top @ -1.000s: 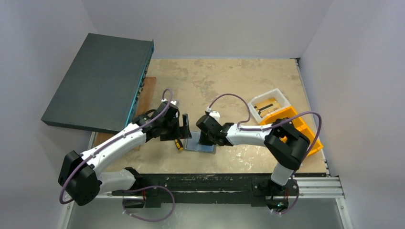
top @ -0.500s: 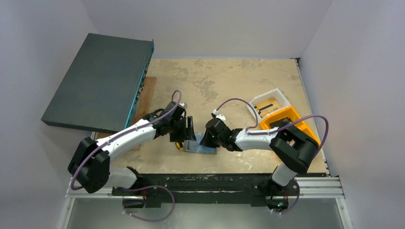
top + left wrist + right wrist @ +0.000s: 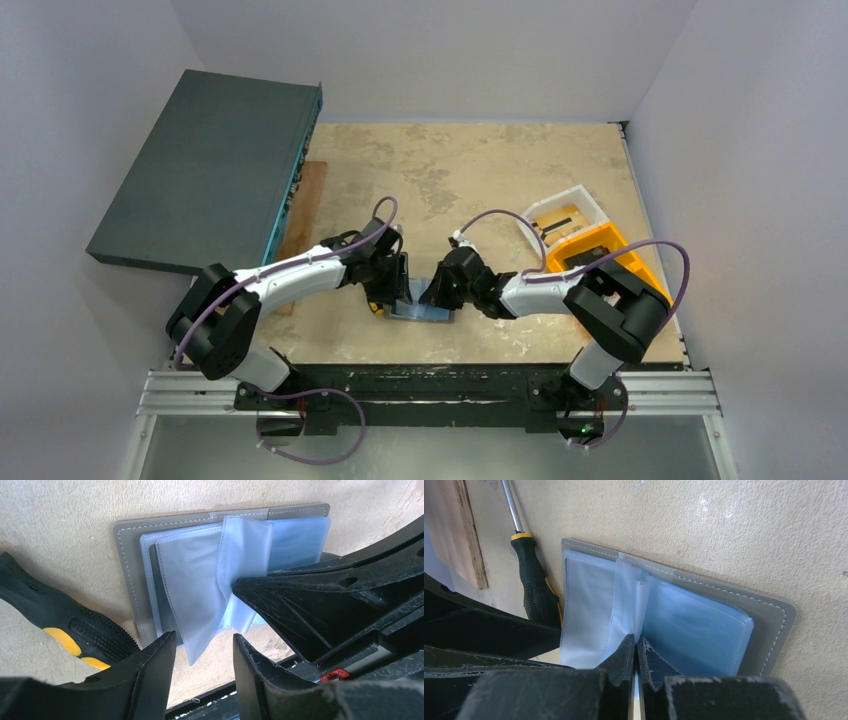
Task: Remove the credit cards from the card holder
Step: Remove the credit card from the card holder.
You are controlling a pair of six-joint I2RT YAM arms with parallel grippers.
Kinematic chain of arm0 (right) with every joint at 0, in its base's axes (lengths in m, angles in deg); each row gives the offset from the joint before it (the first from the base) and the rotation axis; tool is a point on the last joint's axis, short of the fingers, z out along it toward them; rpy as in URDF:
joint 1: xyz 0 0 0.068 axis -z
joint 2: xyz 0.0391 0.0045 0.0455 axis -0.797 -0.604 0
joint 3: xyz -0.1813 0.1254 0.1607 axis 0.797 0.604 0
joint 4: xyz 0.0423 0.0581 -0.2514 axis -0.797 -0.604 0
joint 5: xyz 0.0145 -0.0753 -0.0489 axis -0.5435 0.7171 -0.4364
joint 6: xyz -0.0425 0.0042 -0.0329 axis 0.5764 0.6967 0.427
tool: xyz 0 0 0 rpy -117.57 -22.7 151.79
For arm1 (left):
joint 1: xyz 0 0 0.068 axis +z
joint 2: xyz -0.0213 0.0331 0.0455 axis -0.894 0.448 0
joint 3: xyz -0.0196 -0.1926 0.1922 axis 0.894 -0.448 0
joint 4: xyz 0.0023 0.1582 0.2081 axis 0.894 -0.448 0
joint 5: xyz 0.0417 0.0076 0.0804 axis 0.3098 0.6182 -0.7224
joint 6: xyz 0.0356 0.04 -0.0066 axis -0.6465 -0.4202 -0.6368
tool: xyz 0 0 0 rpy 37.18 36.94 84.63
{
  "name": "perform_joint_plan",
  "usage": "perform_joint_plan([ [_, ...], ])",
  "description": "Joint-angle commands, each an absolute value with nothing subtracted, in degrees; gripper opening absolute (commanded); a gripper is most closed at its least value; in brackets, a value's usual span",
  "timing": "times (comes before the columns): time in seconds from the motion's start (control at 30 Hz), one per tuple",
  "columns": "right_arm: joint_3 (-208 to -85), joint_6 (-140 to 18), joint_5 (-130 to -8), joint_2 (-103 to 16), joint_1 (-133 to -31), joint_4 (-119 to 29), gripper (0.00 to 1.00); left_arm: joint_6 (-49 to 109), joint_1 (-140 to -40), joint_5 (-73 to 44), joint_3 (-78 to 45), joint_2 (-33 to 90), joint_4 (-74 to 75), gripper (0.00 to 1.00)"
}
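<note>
The grey card holder [image 3: 418,311] lies open on the table near the front edge. Its grey cover [image 3: 127,560] and pale blue clear sleeves [image 3: 192,580] show in the left wrist view; it also shows in the right wrist view [image 3: 774,625]. My right gripper [image 3: 635,645] is shut on one clear sleeve [image 3: 626,600] and holds it up from the holder. My left gripper [image 3: 204,647] is open, its jaws on either side of the lower corner of a hanging sleeve without touching it. No card shows clearly.
A black and yellow screwdriver [image 3: 536,587] lies just left of the holder. A wooden strip [image 3: 303,205] and a large dark flat box [image 3: 205,170] are at the left. A white tray [image 3: 565,220] and orange bins [image 3: 610,265] are at the right.
The left gripper has closed in on the holder. The left gripper came down and right to its left edge. The right gripper stayed at the sleeves.
</note>
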State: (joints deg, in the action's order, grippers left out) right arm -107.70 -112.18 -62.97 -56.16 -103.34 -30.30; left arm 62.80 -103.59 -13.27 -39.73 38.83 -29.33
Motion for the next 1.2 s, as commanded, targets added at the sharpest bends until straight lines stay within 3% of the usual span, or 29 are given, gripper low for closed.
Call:
perform_joint_plan([
  [0.0, -104.1, -110.5, -63.6, -58.6, -102.9, -37.6, 0.0, 63.5, -103.8, -14.5, -38.9, 39.1, -27.6, 0.44],
  [0.3, -103.8, -110.8, -64.2, -58.5, -102.9, -36.7, 0.0, 64.5, -103.9, -11.4, -39.9, 40.9, -24.6, 0.32],
  [0.5, -105.1, -110.1, -64.9, -56.0, -102.9, -37.1, 0.0, 65.1, -103.9, -11.1, -40.2, 40.1, -24.4, 0.03],
  [0.53, -105.5, -109.9, -65.0, -55.4, -102.9, -37.5, 0.04, 65.2, -103.9, -11.2, -40.2, 39.8, -24.5, 0.0],
  [0.83, -112.4, -107.7, -64.5, -47.6, -102.9, -45.6, 0.33, 65.4, -103.9, -12.4, -41.5, 37.4, -25.3, 0.0],
  [1.17, -114.2, -107.3, -56.3, -42.7, -102.9, -57.5, 0.36, 65.2, -105.1, -12.7, -41.0, 35.3, -25.8, 0.0],
])
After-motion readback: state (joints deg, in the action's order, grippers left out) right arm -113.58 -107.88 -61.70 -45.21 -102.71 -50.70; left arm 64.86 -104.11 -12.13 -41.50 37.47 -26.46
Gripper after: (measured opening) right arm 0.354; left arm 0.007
